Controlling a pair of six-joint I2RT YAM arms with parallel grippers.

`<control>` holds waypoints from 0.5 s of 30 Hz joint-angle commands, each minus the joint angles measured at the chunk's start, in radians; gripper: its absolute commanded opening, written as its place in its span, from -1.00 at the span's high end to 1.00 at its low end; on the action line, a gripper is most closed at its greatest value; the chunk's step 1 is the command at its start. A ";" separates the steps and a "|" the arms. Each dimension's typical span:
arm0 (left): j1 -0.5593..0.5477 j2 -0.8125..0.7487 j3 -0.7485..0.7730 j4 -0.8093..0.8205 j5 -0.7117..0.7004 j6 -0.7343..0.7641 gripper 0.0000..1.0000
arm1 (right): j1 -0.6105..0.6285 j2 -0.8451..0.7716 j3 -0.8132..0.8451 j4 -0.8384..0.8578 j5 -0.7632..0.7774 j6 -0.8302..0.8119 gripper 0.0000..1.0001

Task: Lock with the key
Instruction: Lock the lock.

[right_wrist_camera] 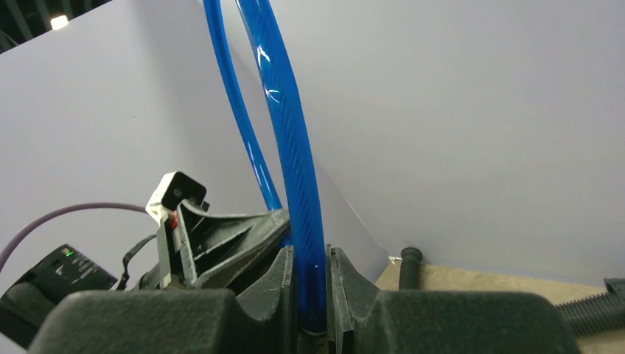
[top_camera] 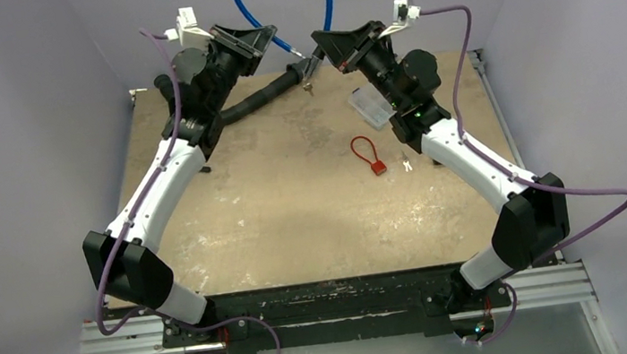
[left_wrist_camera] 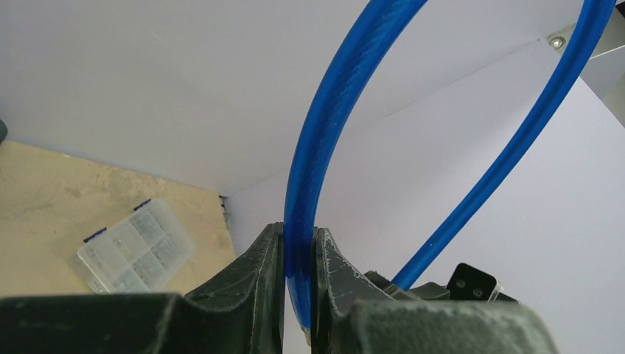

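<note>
Key (top_camera: 405, 163) lies beside red lock (top_camera: 377, 165), axis unreadable; left end effector (left_wrist_camera: 298, 251) and right end effector (right_wrist_camera: 311, 273) clench blue cable (left_wrist_camera: 324, 133).

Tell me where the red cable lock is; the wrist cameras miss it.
In the top view the red cable lock lies on the table, right of centre, just nearer the arm bases than the clear compartment box.

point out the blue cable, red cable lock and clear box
blue cable (left_wrist_camera: 318, 147): left wrist view, left strand
red cable lock (top_camera: 378, 166): top view, lock body
clear box (left_wrist_camera: 136, 247): left wrist view, lid middle
</note>
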 commanded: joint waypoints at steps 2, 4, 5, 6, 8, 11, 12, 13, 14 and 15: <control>-0.031 -0.033 0.055 0.050 0.007 -0.046 1.00 | 0.008 -0.026 0.000 0.049 0.084 -0.036 1.00; -0.037 -0.032 0.055 0.047 0.011 -0.050 1.00 | 0.009 -0.024 0.004 0.040 0.089 -0.029 1.00; -0.041 -0.032 0.052 0.042 0.015 -0.053 1.00 | 0.009 -0.022 0.006 0.037 0.093 -0.025 1.00; -0.045 -0.034 0.049 0.038 0.018 -0.054 1.00 | 0.009 -0.022 0.007 0.035 0.094 -0.024 1.00; -0.053 -0.038 0.040 0.039 0.016 -0.058 1.00 | 0.009 -0.020 0.009 0.031 0.097 -0.023 1.00; -0.054 -0.043 0.042 0.046 0.014 -0.050 1.00 | 0.011 -0.021 0.001 0.024 0.101 -0.028 1.00; -0.054 -0.044 0.044 0.049 0.014 -0.048 1.00 | 0.012 -0.022 -0.002 0.022 0.103 -0.028 1.00; -0.055 -0.045 0.045 0.054 0.013 -0.041 1.00 | 0.012 -0.022 -0.004 0.020 0.103 -0.028 1.00; -0.054 -0.045 0.045 0.061 0.014 -0.038 1.00 | 0.012 -0.024 -0.006 0.018 0.103 -0.027 1.00; -0.055 -0.042 0.044 0.065 0.014 -0.037 1.00 | 0.012 -0.024 -0.007 0.017 0.102 -0.025 1.00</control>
